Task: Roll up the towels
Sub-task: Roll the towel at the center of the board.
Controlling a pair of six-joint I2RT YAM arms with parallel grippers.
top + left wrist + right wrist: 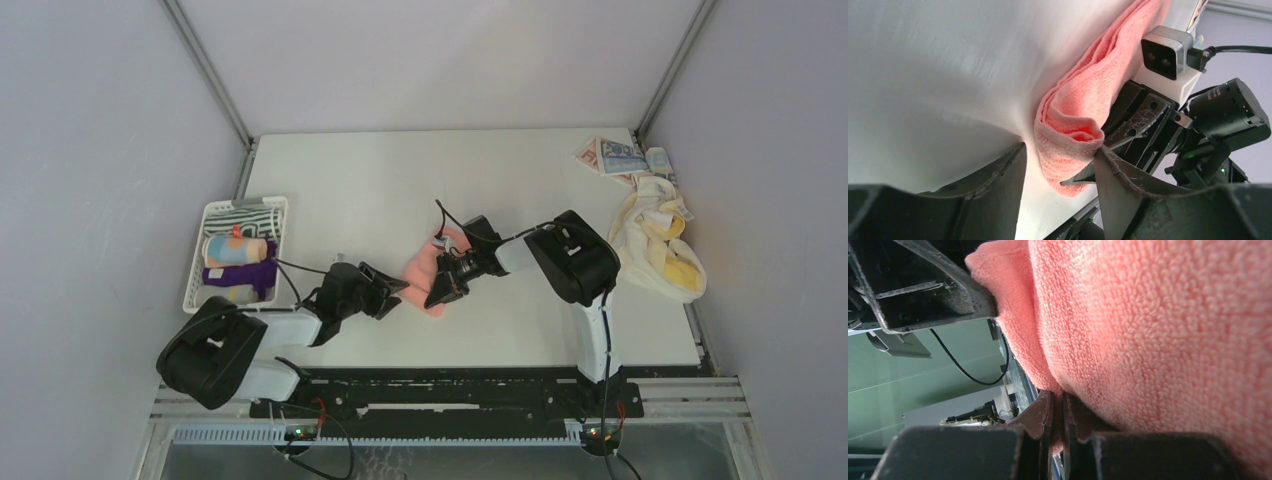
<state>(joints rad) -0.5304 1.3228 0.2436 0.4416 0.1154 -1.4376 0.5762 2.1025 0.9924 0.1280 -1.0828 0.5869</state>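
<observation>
A salmon-pink towel (422, 268) lies partly rolled in the middle of the white table. My right gripper (440, 288) is shut on a thin fold at its near edge; in the right wrist view the pink cloth (1158, 335) fills the frame above the pinched jaws (1064, 412). My left gripper (393, 290) stands open at the towel's left end. In the left wrist view the roll's end (1070, 130) sits between my open fingers (1060, 172), with the right finger (1120, 185) touching it and the left finger apart from it.
A white slotted basket (199, 222) at the left holds a light-blue and orange roll (233, 250), a purple towel (250, 277) and a striped one (245, 217). A cream-yellow towel (655, 240) and a blue-printed towel (615, 156) lie at the far right edge.
</observation>
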